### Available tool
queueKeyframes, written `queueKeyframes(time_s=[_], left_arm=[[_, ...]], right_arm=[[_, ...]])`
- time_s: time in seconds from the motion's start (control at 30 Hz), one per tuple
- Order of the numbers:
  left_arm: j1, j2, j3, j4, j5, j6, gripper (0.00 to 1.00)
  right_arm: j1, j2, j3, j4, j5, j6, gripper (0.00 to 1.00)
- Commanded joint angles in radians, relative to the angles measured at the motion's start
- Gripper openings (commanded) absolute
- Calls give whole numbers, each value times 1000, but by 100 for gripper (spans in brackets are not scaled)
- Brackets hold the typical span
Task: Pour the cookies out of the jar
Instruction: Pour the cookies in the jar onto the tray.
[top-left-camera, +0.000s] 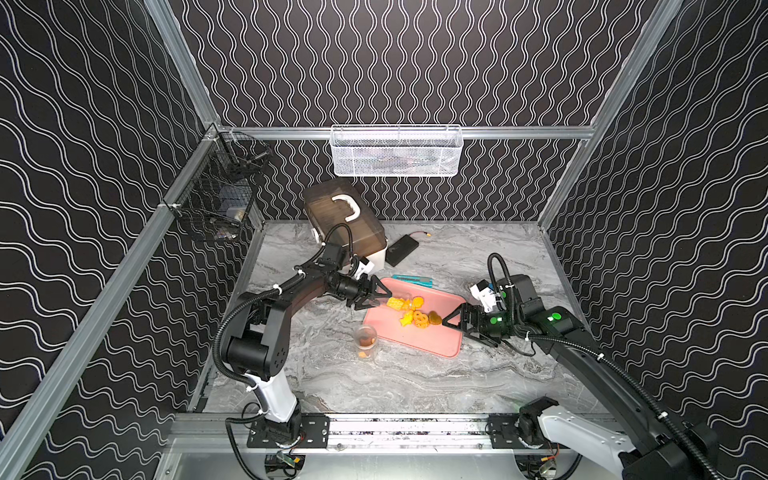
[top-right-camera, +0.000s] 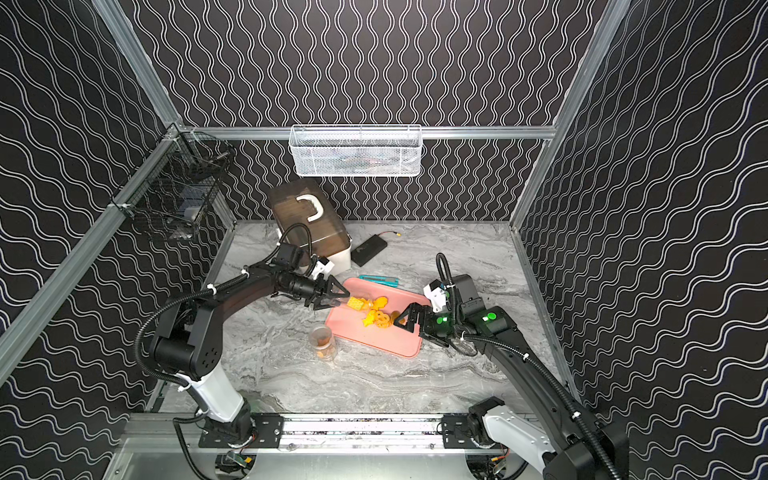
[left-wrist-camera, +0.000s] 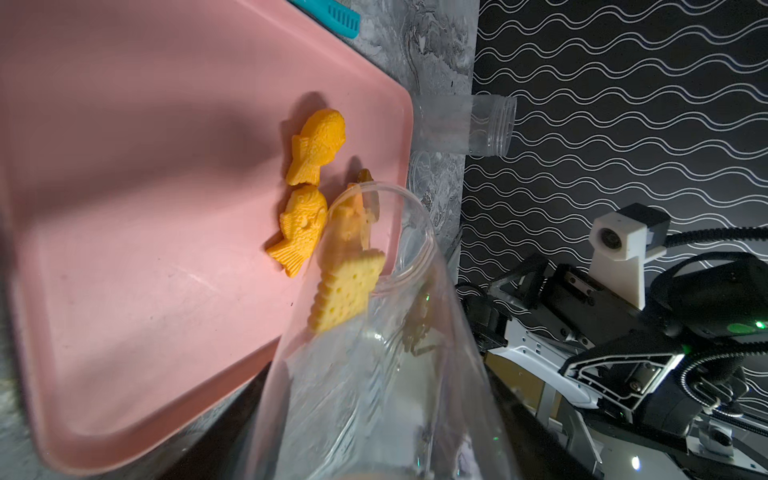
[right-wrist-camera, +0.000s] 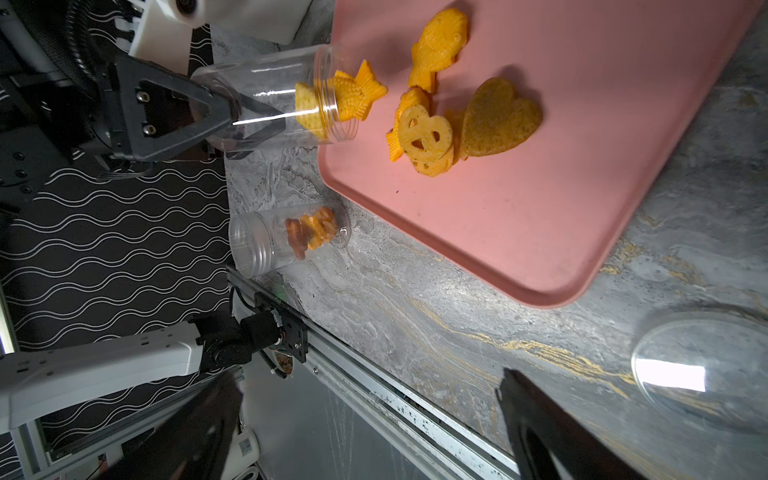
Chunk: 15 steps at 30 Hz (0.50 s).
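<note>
Left hand is clamped on the clear jar, fingers along its body toward the closed end. The jar lies tipped nearly flat, its mouth over the far left part of the pink tray.

Cookies are split. A small heap lies on the tray (fish, pretzel, heart), and a few are bunched at the jar's mouth, half out.

Right hand stands wide open with nothing in it, at the tray's right end.

A second jar stands upright on the bench beside the tray, with cookies inside.

Handling, as judged: the jar looks light, smooth and thin-walled — likely slippery, so keep your hold low on the body and the mouth clear. The cookies look stiff, light and brittle, and flat ones may wedge at the rim — tip further rather than shake hard.
</note>
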Motion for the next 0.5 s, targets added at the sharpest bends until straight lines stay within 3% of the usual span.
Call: queueKeyframes(time_s=[0.0,0.1,0.33,0.47], left_arm=[[9,-19,-49,165,73,-150,70],[9,-3,30,-56,-10,14,70],[20,-7,15,-41,-17,8,70],[21,-14,45,-135,-103,76,70]], right_arm=[[1,3,12,-3,3,0,100],[0,3,14,-3,-1,1,100],[2,5,18,-3,0,0,100],[0,2,11,1,2,4,100]])
